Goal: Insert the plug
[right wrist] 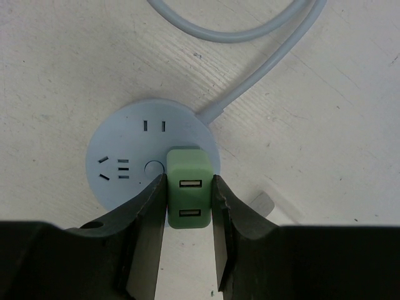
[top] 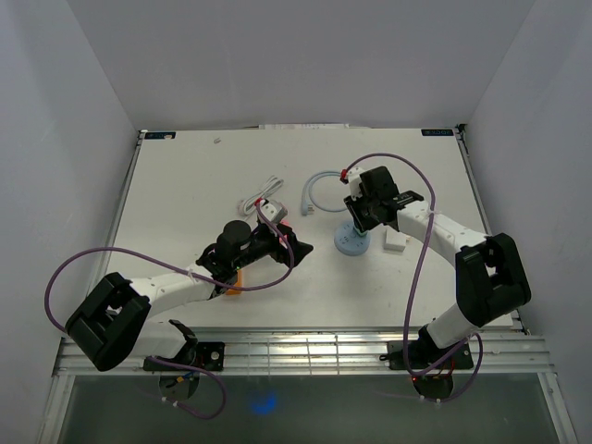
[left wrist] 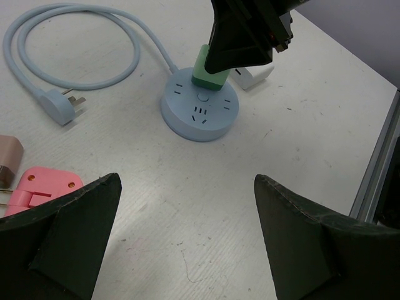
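the right gripper (right wrist: 187, 187) is closed on the green plug (right wrist: 189, 195), one dark finger pressed flat against each of its long sides. the plug is a small boxy block with rounded corners, and the face turned up toward the wrist camera has two usb ports, one above the other. it sits over the round blue socket (right wrist: 125, 162), at the edge nearest where the socket's own cord leaves it, covering part of the rim there. in the left wrist view the plug's underside meets the socket's top face (whether its pins are fully home in the slots cannot be told, since the block hides them). the other slots on the socket face and its small round button are uncovered.

the socket lies flat on the white table (top: 185, 185), right of centre in the top view. its blue cable (left wrist: 81, 75) loops away across the table and ends in a free three-pin plug lying on its side.

the left gripper (left wrist: 187, 181) hangs with its jaws spread wide and nothing between them, pointing toward the socket but well short of it. just beside its left finger lies a pink adapter (left wrist: 40, 187). a white adapter (left wrist: 253, 76) lies near the socket, on its far side in the left wrist view. a coiled white cable (top: 259, 196) lies near the middle of the table.
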Action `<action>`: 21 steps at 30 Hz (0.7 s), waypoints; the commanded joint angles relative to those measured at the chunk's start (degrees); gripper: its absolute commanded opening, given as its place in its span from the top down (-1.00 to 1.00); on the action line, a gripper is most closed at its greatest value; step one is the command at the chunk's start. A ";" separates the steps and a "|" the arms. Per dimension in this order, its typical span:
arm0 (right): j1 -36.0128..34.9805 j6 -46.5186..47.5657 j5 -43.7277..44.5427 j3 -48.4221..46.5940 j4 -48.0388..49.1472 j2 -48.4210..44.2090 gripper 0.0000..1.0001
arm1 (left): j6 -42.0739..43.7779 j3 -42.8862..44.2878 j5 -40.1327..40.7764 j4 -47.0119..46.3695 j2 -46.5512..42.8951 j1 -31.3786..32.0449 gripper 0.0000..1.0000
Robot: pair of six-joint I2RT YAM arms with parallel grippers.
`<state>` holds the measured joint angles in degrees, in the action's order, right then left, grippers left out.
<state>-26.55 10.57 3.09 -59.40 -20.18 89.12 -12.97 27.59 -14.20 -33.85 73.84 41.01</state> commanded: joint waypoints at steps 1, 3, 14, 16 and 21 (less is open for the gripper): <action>0.09 -0.64 1.12 1.74 -1.35 2.46 0.84 | 0.05 1.94 -0.75 0.01 0.25 0.03 -0.96; 0.00 -0.90 1.47 1.91 -1.44 2.64 0.84 | 0.05 1.85 -0.57 0.01 0.42 0.03 -0.96; -0.35 -3.79 -2.29 3.50 0.14 0.09 0.84 | -1.18 1.67 1.80 0.18 0.42 -0.14 -0.96; -1.22 -5.46 -3.97 3.06 0.50 1.48 0.84 | -1.96 1.94 1.80 0.45 0.69 -0.93 -0.96; -3.16 -10.13 0.24 0.42 -0.64 4.13 0.84 | -2.67 1.76 1.98 1.24 0.25 -2.17 -0.96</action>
<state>-28.29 4.75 3.64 -58.87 -16.80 89.69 -14.68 27.81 -12.91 -33.23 74.59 39.59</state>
